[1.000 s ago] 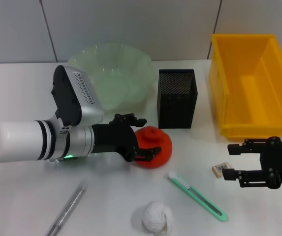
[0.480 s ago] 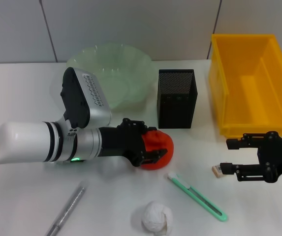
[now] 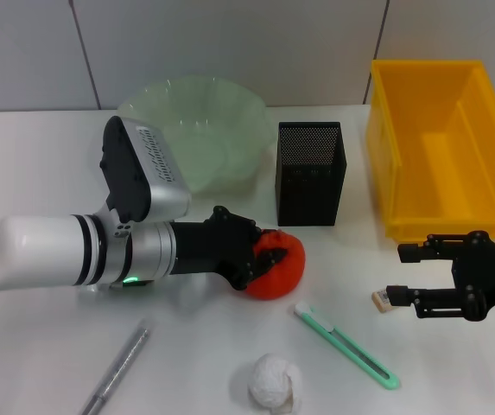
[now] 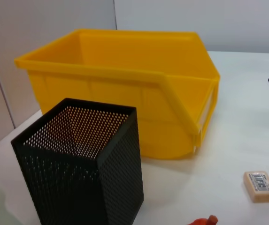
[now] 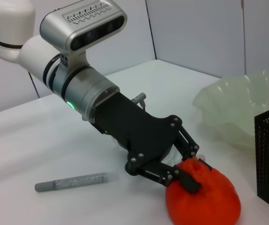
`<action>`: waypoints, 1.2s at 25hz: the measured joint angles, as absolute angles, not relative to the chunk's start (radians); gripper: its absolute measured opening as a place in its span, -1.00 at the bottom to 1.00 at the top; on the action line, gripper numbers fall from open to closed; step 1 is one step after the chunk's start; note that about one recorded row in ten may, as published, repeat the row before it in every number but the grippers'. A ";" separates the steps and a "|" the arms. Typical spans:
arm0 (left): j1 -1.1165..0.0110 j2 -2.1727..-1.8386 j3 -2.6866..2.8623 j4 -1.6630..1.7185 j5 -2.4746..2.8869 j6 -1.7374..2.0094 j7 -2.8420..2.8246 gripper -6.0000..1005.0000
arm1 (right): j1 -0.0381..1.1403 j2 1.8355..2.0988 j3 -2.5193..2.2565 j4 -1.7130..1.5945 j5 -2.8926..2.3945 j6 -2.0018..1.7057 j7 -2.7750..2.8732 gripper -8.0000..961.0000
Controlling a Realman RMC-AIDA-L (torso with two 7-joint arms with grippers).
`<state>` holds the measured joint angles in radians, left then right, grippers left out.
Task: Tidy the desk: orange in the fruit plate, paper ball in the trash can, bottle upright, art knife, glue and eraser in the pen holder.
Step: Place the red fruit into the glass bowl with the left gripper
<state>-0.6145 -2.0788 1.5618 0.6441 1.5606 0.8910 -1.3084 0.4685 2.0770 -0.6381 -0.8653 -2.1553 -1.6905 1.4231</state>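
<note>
Perforated matt black metal pen holder [image 3: 310, 173]

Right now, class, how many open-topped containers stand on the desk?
3: the fruit plate at the back left, the pen holder in the middle, and the yellow bin at the back right.

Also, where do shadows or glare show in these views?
Head view: even light, no glare, faint shadows under the paper ball and art knife; right gripper open by the eraser. Right wrist view: soft shadow below the orange in the left gripper. Left wrist view: dim shadow at the yellow bin's foot.
</note>
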 joint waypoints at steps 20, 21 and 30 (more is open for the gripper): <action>-0.557 -2.057 1.145 0.851 1.505 0.970 -1.408 -0.74 | 0.464 2.080 -0.640 -0.848 -2.151 -1.699 1.420 0.44; -0.557 -2.057 1.145 0.851 1.505 0.970 -1.408 -0.76 | 0.469 2.080 -0.640 -0.838 -2.151 -1.699 1.416 0.44; -0.725 -2.071 1.131 0.693 1.502 0.709 -1.396 -0.87 | 0.473 2.080 -0.640 -0.813 -2.151 -1.689 1.395 0.43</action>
<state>-0.7251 -2.0711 1.1311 0.6925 1.5022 0.7094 -1.3962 0.4729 2.0800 -0.6396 -0.8135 -2.1513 -1.6887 1.3954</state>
